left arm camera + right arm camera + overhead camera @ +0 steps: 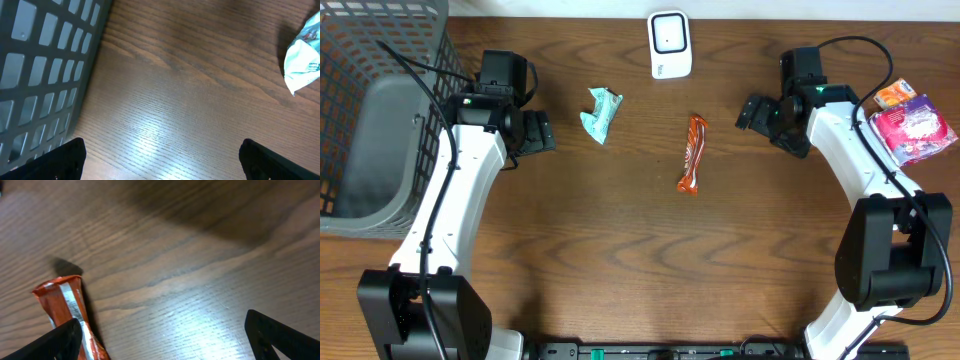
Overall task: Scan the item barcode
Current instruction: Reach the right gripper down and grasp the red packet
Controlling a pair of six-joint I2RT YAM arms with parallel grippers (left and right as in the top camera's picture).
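An orange wrapped bar lies near the table's middle, its end also showing in the right wrist view as the orange bar. A teal-and-white packet lies to its left; the packet shows at the right edge of the left wrist view. A white barcode scanner stands at the back. My left gripper is open over bare wood left of the packet. Right of the bar, my right gripper is open with nothing between its fingers.
A grey mesh basket takes up the back left corner, and its wall is close beside my left gripper. A pink packet and a small orange packet lie at the right edge.
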